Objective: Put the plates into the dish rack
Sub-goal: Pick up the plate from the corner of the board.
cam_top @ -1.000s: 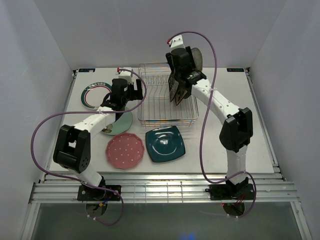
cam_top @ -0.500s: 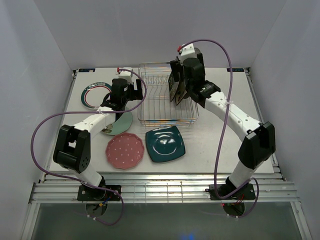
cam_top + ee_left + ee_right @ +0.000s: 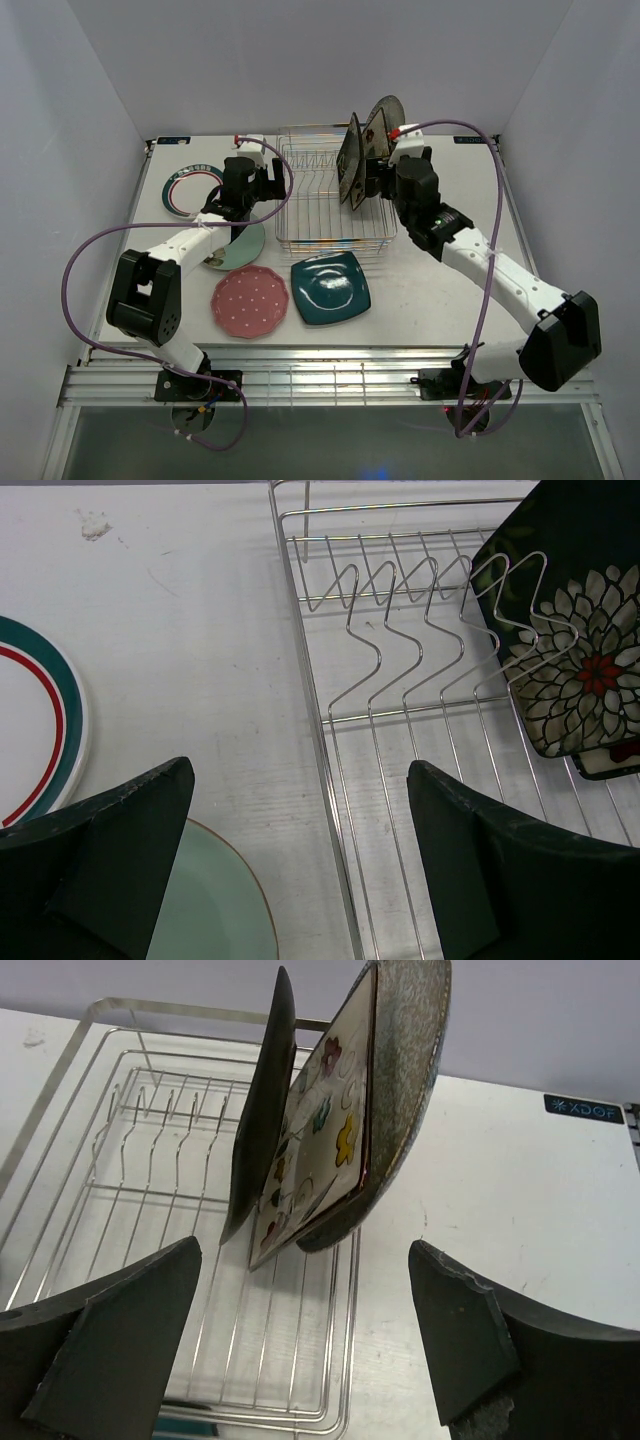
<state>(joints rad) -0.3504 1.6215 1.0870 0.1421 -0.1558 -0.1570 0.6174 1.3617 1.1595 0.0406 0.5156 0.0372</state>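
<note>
The silver wire dish rack (image 3: 310, 215) holds three plates upright at its right end: the black floral square (image 3: 349, 165), the cream floral square (image 3: 371, 135) and the speckled grey round (image 3: 388, 107). In the right wrist view they lean together, black (image 3: 262, 1110), cream (image 3: 320, 1130), grey (image 3: 410, 1060). My right gripper (image 3: 380, 183) is open and empty just right of the rack (image 3: 150, 1160). My left gripper (image 3: 268, 185) is open and empty over the rack's left rail (image 3: 310, 700). The mint plate (image 3: 238, 245), white teal-rimmed plate (image 3: 185, 190), pink dotted plate (image 3: 250, 301) and teal square plate (image 3: 331, 288) lie flat on the table.
The left half of the rack's prongs (image 3: 400, 640) holds nothing. The mint plate (image 3: 210, 900) and white teal-rimmed plate (image 3: 40, 740) lie beside my left fingers. White walls close in the table on three sides. Purple cables loop off both arms.
My right gripper has let go of the black floral plate, which now stands in the rack, and has drawn back to the right. The left arm has not moved.
</note>
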